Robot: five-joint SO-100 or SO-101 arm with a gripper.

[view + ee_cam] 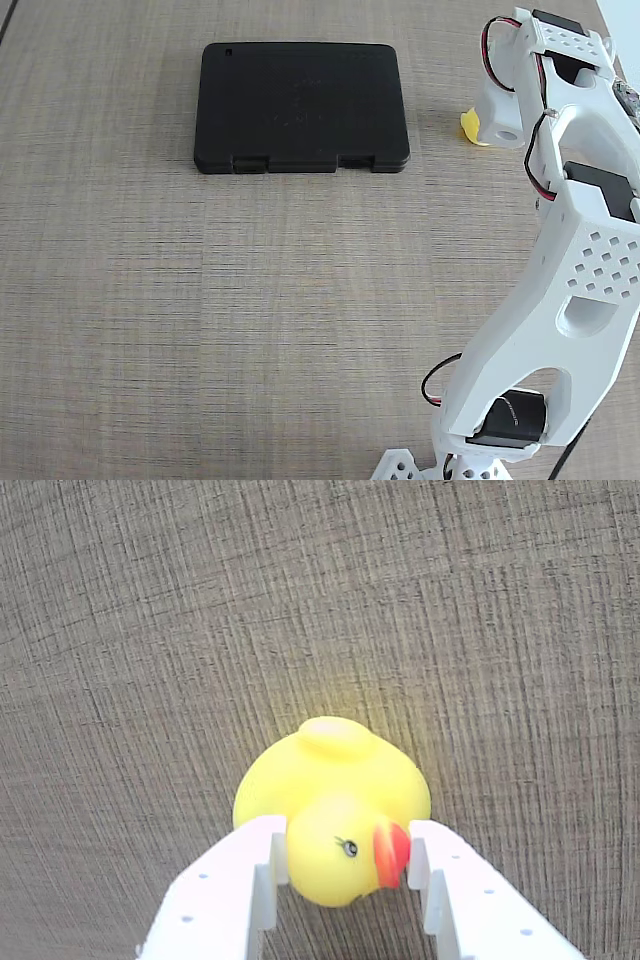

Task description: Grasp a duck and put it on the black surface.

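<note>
Fixed view: the duck (472, 128) peeks out just right of the black surface (301, 107), arm over it. Wrist view: claw (345, 865) clamped on the duck's (335, 805) head — grasp looks made; lift and carry next.

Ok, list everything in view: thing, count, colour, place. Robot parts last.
duck: one, yellow with orange-red beak, on the table right of the slab in the fixed view, mostly hidden there behind the arm; its head sits between the claw fingers in the wrist view.
black surface: one, matte black, flat on the table, upper middle of the fixed view.
table: one, grey-brown woven look, under everything.
arm: one, white, right edge of the fixed view.
claw: one, white, fingers on either side of the duck's head.
</note>
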